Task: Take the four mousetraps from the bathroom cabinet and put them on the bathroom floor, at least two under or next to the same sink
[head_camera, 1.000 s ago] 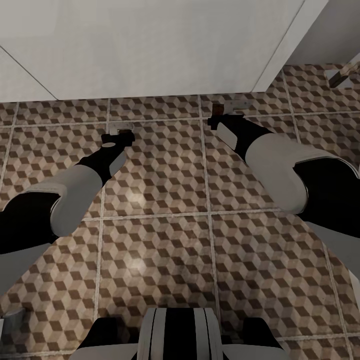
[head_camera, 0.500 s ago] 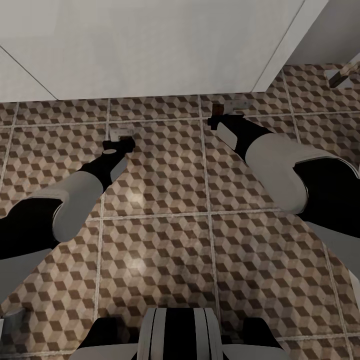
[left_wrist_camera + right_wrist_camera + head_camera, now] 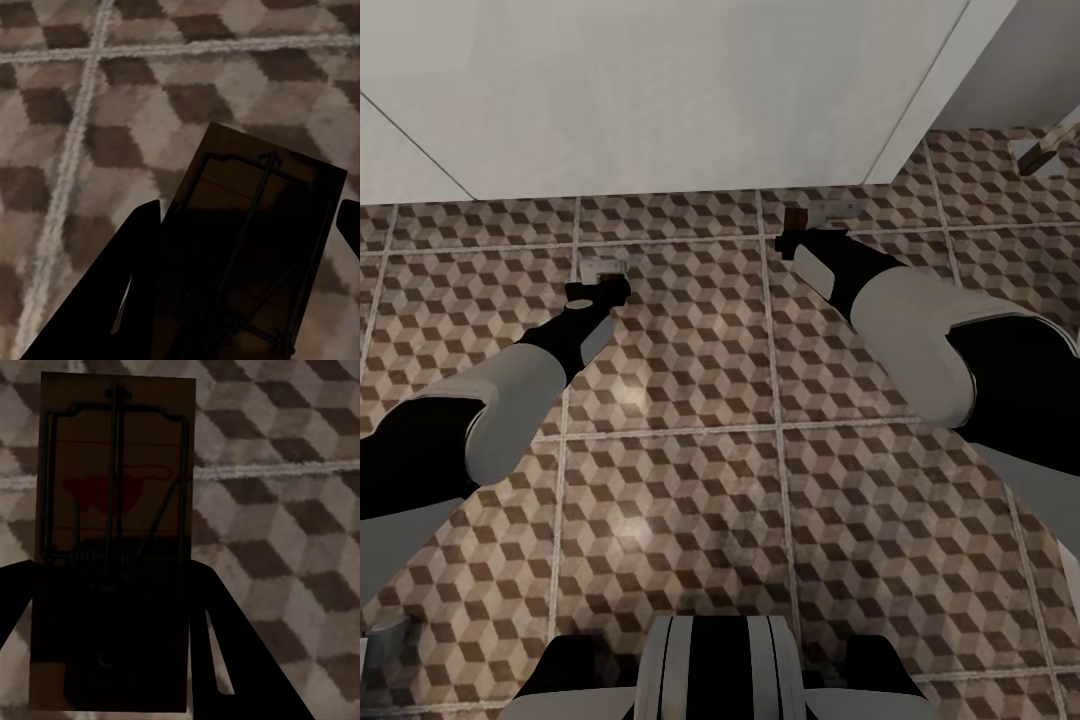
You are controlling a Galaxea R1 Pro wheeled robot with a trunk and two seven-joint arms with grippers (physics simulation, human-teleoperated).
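Tiles of the bathroom floor [image 3: 680,400], printed with brown, beige and white cubes, lie under both arms, with a white unit [image 3: 660,90] standing just beyond the two grippers.

The left gripper [image 3: 598,290] hangs low over the tiles. Its jaws are spread wide. In the left wrist view the left gripper [image 3: 251,217] has a floor mousetrap [image 3: 255,240] between its fingers [image 3: 135,300]: one finger lies along one long edge of the board, and the other stands a little clear of the far edge. That trap lies flat on the tiles with its wire parts facing up. From the head camera the floor mousetrap [image 3: 603,267] looks pale and sits just ahead of the fingertips, beside a grout line.

The right gripper [image 3: 795,243] is also low, near the foot of the white unit. It is clamped on a dark mousetrap [image 3: 795,217], which sticks out ahead of the fingertips. In the right wrist view the right gripper [image 3: 112,570] has its fingers [image 3: 225,645] pressed against both long edges of the dark mousetrap [image 3: 112,495], whose wire spring and red mark face the camera above the tiles.

A pale flat piece [image 3: 835,208] lies on the floor just beyond the right gripper; what it is I cannot tell. A small brownish object [image 3: 1040,150] lies well off to the right.
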